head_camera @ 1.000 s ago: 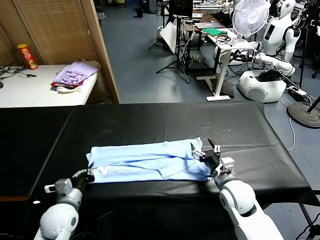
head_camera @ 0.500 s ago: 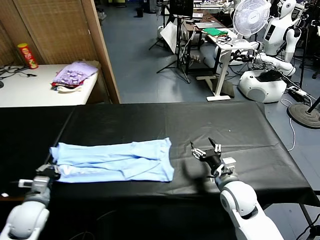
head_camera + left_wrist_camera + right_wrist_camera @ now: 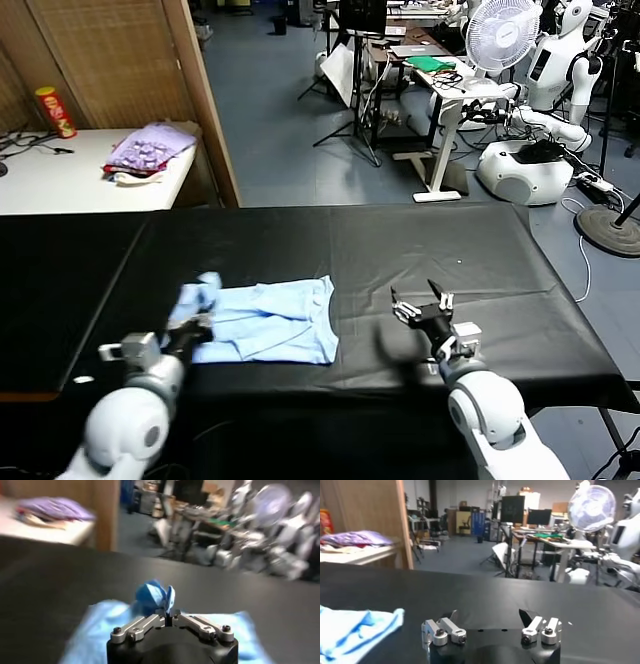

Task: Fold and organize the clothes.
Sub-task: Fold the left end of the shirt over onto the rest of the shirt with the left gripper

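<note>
The pale light-blue T-shirt (image 3: 275, 320) lies folded into a long strip on the black table (image 3: 400, 240), left of centre. Its left end (image 3: 197, 297) is bunched and lifted off the cloth. My left gripper (image 3: 196, 332) is shut on that end; in the left wrist view a tuft of blue fabric (image 3: 154, 594) stands up from the closed left gripper (image 3: 168, 614). My right gripper (image 3: 423, 306) hovers open over bare black cloth to the right of the shirt, apart from it. The right wrist view shows the right gripper (image 3: 490, 616) holding nothing, with the shirt's edge (image 3: 357, 626) off to one side.
A white side table (image 3: 60, 182) at the back left carries a purple patterned pile (image 3: 150, 148) and a red can (image 3: 54, 111). A wooden partition (image 3: 205, 100) stands behind the black table. A fan (image 3: 500, 32), desks and other robots fill the room beyond.
My left gripper, after dragging the shirt to the left, has swung back right with the shirt's left end raised, so the strip is shorter. The right gripper stayed open, nearly in place.
</note>
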`<act>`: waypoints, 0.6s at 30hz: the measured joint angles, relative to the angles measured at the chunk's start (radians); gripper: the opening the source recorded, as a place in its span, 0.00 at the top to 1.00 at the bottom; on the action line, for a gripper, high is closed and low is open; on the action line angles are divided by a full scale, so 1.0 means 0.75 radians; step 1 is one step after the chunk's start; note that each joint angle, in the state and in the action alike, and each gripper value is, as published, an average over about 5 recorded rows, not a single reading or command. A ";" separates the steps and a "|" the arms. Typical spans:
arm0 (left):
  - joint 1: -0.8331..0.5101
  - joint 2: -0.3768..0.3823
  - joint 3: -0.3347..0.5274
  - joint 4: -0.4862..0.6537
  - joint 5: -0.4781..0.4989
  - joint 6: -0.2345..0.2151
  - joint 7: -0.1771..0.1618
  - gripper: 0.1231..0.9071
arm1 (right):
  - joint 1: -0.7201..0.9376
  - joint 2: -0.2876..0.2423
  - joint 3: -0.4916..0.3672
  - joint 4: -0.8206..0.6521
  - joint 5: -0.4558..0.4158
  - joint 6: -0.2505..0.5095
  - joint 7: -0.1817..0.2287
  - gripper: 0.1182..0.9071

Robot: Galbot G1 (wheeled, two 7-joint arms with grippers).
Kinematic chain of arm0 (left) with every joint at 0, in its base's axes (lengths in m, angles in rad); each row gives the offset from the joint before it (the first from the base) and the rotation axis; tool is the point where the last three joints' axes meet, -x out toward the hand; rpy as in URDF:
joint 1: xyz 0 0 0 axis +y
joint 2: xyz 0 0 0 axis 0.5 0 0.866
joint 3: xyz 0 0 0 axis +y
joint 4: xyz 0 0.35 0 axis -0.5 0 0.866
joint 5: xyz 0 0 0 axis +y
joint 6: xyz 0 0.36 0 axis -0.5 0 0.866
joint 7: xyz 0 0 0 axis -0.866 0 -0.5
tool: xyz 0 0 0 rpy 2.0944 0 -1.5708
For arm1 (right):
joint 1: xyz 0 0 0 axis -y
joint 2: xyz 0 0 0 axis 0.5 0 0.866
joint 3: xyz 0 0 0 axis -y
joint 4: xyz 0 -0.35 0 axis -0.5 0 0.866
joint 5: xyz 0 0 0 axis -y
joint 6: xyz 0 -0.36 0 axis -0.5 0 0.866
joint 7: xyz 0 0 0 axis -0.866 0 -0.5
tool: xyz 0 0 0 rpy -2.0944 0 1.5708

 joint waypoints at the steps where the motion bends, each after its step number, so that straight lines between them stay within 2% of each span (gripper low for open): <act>1: -0.019 -0.024 0.030 0.001 -0.011 -0.001 -0.006 0.96 | -0.001 0.004 0.002 -0.003 -0.004 0.000 0.001 0.14; 5: -0.092 -0.117 0.134 0.029 -0.007 -0.011 -0.013 0.96 | 0.000 0.021 0.000 -0.013 -0.019 0.000 0.003 0.14; 8: -0.131 -0.175 0.185 0.062 0.015 -0.021 -0.001 0.96 | 0.006 0.027 -0.006 -0.021 -0.022 0.000 0.003 0.14; 15: -0.153 -0.236 0.225 0.151 0.154 -0.071 0.084 0.96 | 0.025 0.029 -0.025 -0.040 -0.021 0.001 0.000 0.14; 18: -0.151 -0.245 0.226 0.188 0.213 -0.084 0.102 0.96 | 0.033 0.028 -0.036 -0.048 -0.021 0.002 -0.001 0.14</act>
